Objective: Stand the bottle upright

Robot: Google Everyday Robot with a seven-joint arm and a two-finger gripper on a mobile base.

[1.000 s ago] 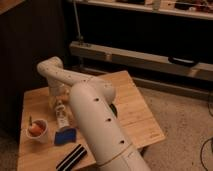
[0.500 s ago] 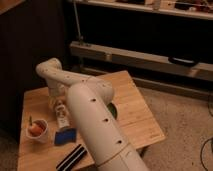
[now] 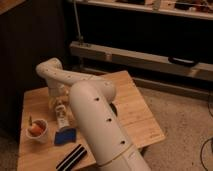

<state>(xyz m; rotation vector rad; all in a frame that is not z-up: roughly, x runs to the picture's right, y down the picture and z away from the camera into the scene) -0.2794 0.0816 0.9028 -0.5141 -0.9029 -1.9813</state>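
End effector [image 3: 59, 104] hangs low over the left side of the table [image 3: 135, 117], right at the top of the bottle [image 3: 62, 119]; whether it grips cannot be told. Bottle looks near upright beside a white cup [image 3: 38, 130], so probably little remains beyond backing away.

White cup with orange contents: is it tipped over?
No, the cup stands upright on the wooden table, left of the gripper by the slim whitish bottle.

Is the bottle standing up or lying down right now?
Seems upright: the bottle runs vertically just below the gripper, beside the white cup. Whether it stands freely, cannot tell.
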